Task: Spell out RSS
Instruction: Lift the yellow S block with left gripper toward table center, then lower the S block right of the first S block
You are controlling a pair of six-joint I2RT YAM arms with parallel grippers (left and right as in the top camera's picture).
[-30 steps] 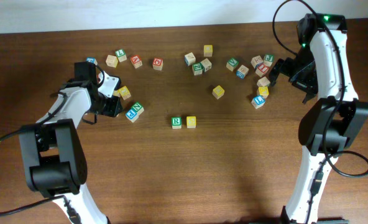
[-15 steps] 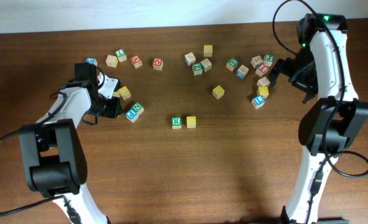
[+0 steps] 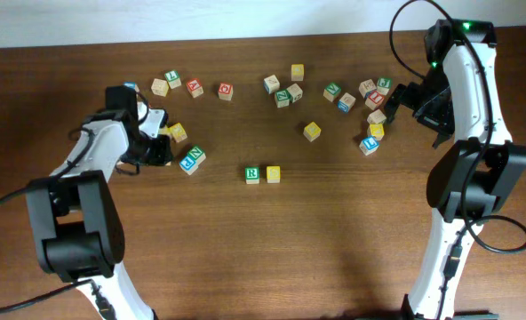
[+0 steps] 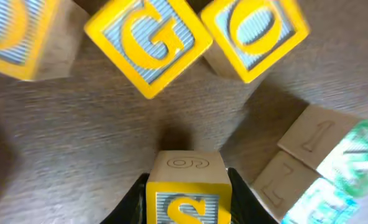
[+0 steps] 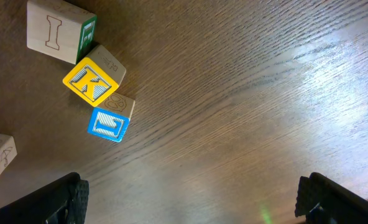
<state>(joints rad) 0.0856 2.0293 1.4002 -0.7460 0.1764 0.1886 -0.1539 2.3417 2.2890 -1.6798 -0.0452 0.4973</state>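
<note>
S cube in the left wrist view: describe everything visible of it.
The small wooden cube with a yellow S has a yellow-bordered, blue-striped face, cut off by the picture's bottom edge. Its bare pale side shows an outlined numeral, 6 or 9. It sits square between the dark fingers of the left gripper, which clamp its two sides. No other cube touches it; the wooden cube with a yellow G lies apart ahead. Whether it rests on the brown wooden table cannot be told.

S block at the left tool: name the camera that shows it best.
Left wrist: the S block sits close up between the fingers of the left tool, its letter readable. Overhead, the tool hides it. The right wrist view misses it.
</note>
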